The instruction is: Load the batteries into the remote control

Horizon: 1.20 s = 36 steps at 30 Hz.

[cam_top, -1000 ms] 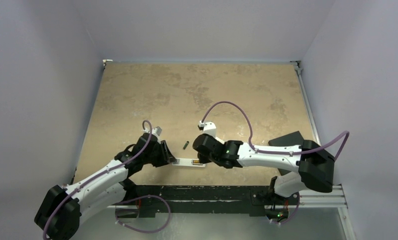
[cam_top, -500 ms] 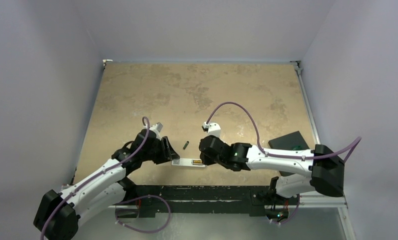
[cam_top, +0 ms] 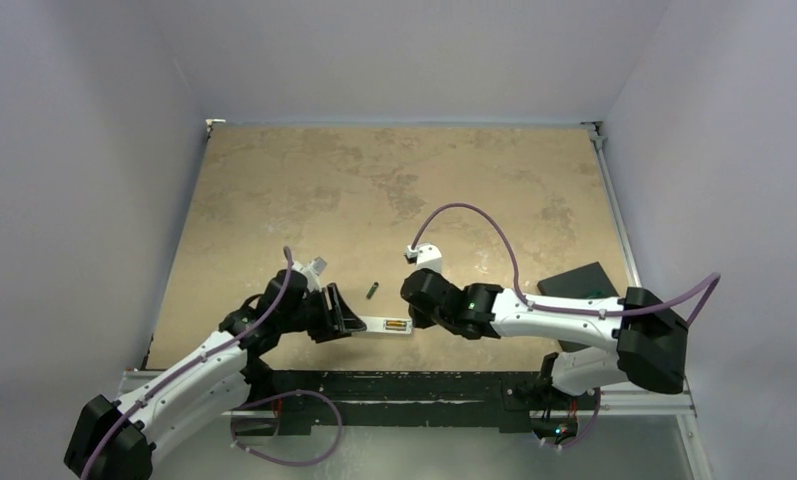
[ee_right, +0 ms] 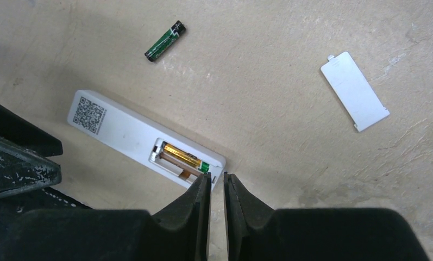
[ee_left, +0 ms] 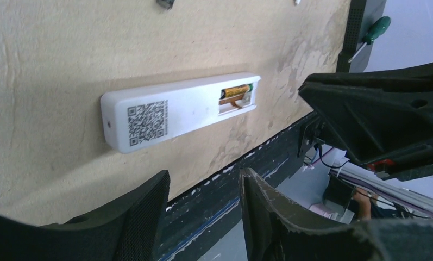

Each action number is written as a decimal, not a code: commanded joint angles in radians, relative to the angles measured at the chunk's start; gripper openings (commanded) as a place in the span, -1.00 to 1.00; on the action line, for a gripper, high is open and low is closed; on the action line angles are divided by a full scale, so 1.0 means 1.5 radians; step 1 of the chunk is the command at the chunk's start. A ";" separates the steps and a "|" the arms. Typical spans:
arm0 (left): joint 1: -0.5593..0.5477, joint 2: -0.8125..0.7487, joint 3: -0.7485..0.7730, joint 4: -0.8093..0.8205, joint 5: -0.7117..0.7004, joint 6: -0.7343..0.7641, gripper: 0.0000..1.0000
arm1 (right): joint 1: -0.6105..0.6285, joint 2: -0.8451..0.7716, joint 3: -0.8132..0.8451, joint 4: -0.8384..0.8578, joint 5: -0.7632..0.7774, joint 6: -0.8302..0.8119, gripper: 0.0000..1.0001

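The white remote control (cam_top: 379, 325) lies back up near the table's front edge, also in the left wrist view (ee_left: 170, 111) and the right wrist view (ee_right: 121, 130). A gold-copper battery (ee_right: 184, 156) sits in its open recess (ee_left: 236, 91); the slot beside it is empty. The dark battery (cam_top: 372, 291) lies loose on the table behind the remote (ee_right: 165, 41). My left gripper (cam_top: 344, 320) is open and empty, just off the remote's left end (ee_left: 203, 182). My right gripper (cam_top: 416, 318) is shut with nothing in it, its tips at the remote's right end (ee_right: 217, 179).
The white battery cover (ee_right: 355, 89) lies flat on the table to the right of the remote. A black flat pad (cam_top: 577, 280) with a green-handled screwdriver (ee_left: 378, 28) is at the right edge. The table's dark front edge (ee_left: 257, 157) runs just below the remote.
My left gripper has let go of the remote's left end and drawn back toward the front edge. My right arm's elbow swung right; its gripper stays at the remote's right end.
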 commanded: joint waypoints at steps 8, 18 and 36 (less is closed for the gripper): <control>-0.007 0.009 -0.073 0.091 0.030 -0.065 0.08 | -0.042 0.067 0.069 0.032 -0.011 -0.079 -0.53; -0.008 0.063 -0.097 0.154 0.024 -0.064 0.09 | -0.057 0.143 0.136 0.050 -0.041 -0.118 -0.39; -0.008 0.015 -0.086 0.074 -0.021 -0.024 0.10 | -0.065 0.309 0.274 0.047 -0.060 -0.076 0.08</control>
